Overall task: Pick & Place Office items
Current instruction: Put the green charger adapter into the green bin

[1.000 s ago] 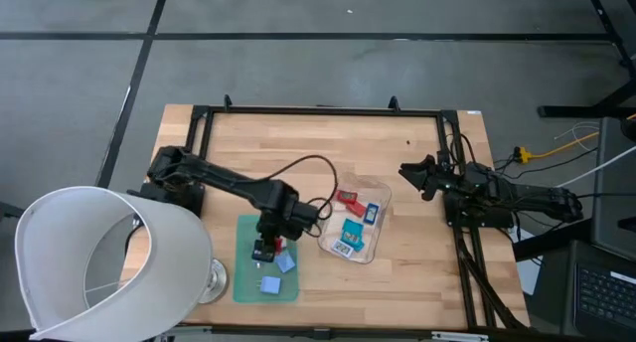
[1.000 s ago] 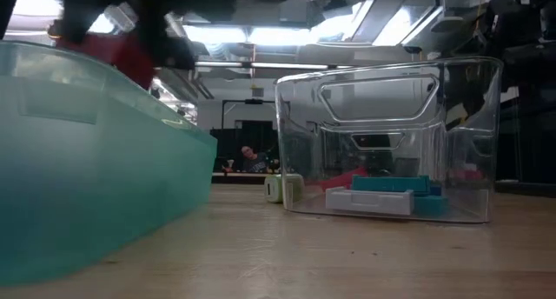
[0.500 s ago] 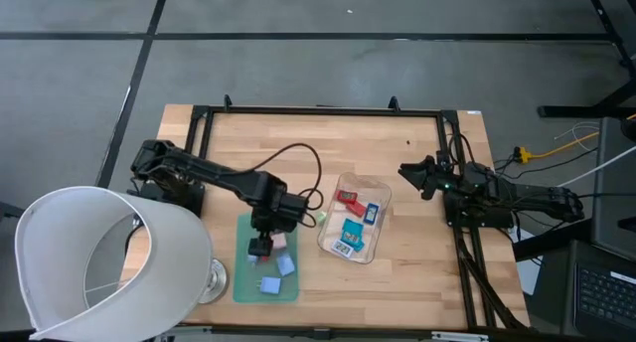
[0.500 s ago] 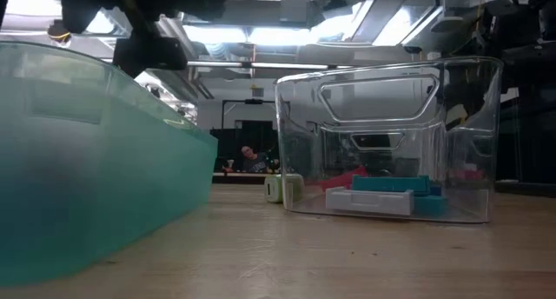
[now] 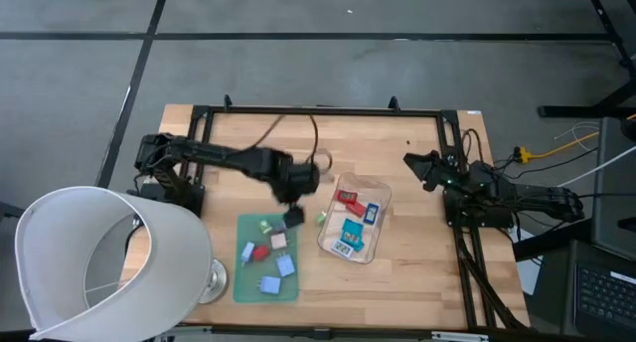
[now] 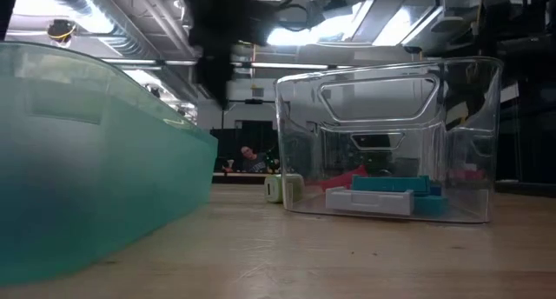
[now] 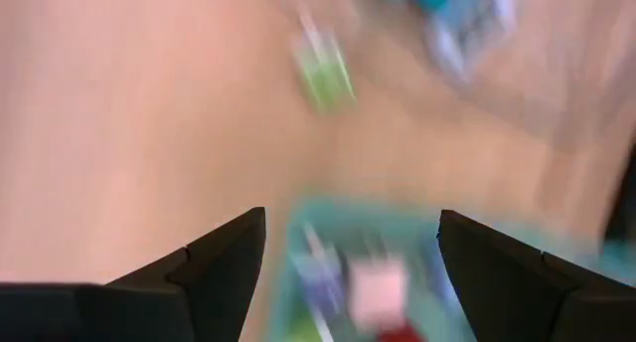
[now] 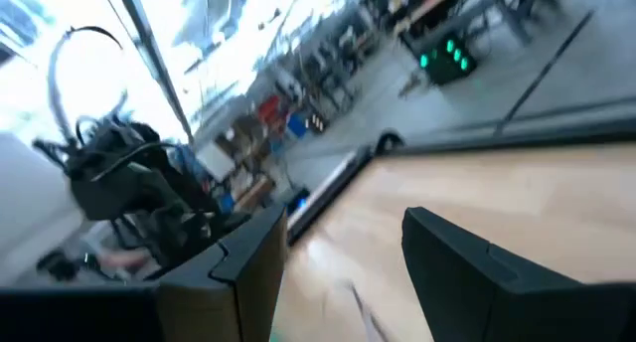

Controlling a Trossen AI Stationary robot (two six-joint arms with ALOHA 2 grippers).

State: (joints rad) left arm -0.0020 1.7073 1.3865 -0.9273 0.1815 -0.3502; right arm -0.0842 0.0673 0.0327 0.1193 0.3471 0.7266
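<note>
Progress looks middling to me: several small blocky office items (image 5: pixel 262 251) lie in the green rectangular bin (image 5: pixel 242 282), others wait in the clear plastic rectangular tray (image 5: pixel 382 201); left end effector (image 5: pixel 294 216) spread, empty.

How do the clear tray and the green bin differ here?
The tray is see-through with raised walls; the bin is translucent green, with raised walls too. The tray holds red, blue and teal pieces; the bin carries red, green, pink and blue ones. Both lie on the table, side by side.
</note>
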